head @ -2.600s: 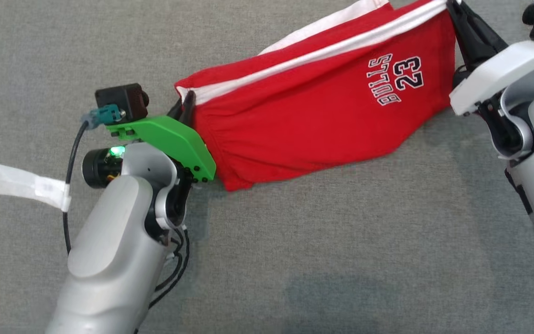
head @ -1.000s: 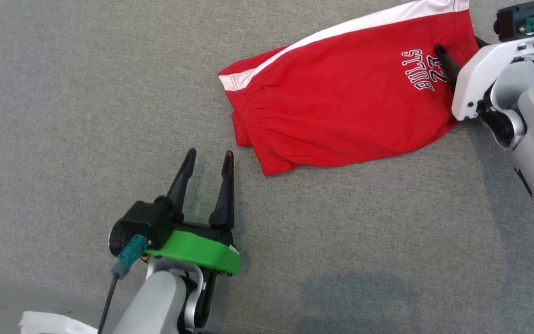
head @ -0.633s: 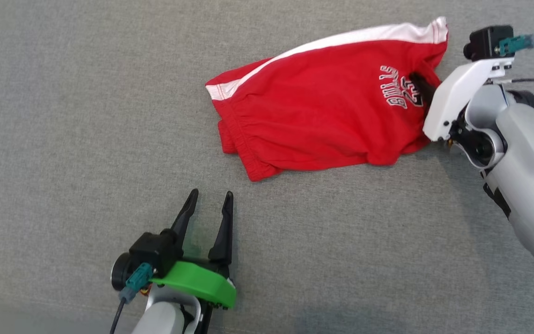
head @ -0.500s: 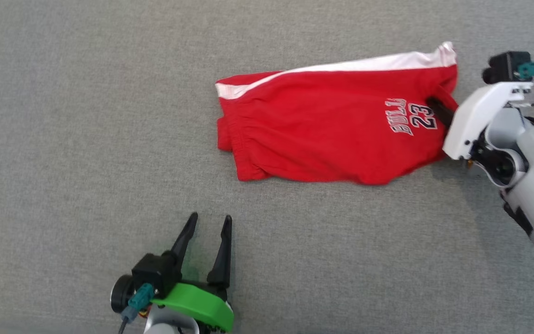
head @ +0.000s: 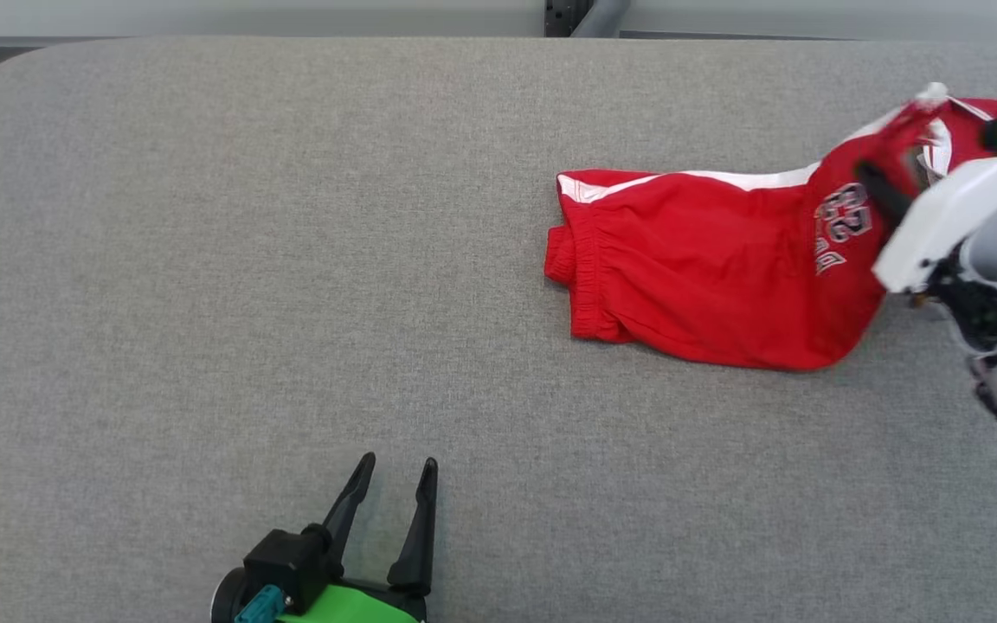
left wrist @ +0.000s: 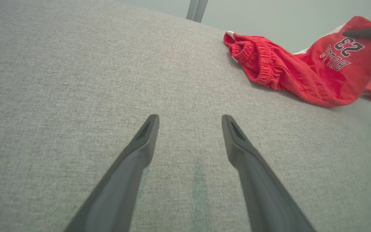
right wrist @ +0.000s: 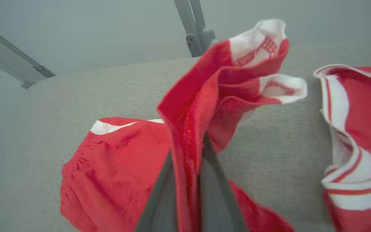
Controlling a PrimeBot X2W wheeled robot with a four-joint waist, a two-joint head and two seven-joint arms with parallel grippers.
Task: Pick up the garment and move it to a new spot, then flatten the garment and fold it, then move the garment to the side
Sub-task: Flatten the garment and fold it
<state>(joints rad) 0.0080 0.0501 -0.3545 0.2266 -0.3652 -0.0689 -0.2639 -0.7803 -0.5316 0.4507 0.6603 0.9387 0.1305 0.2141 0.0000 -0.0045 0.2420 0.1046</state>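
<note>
R gripper (head: pixel 872 180) was clamped tight on the garment (head: pixel 706 285), pinching a bunched hem corner btwn both fingers. In the right wrist view, red cloth w/ white trim was sandwiched in the R gripper (right wrist: pixel 188 151) and fanned out above the tips. The held end was raised off the grey table (head: pixel 247 260) at the far right of the head view, w/ the "23" print just below the grip. The rest of the garment trailed to the left and lay on the table. Its elastic waistband end was furthest from the grip, and a white side stripe ran along its far edge.

L gripper (head: pixel 398 463) sat at the bottom edge of the head view, well apart from the garment, fingers spread w/ a clear gap and nothing btwn them. The left wrist view had the L gripper (left wrist: pixel 190 117) low over bare table, w/ the garment (left wrist: pixel 288 74) at upper right.

A second red-and-white piece (right wrist: pixel 362 129) lay near the held end, on the right of the right wrist view. It was prob. another garment, but too cropped to be sure. A grey metal post (head: pixel 589 13) stood beyond the table's far edge.
</note>
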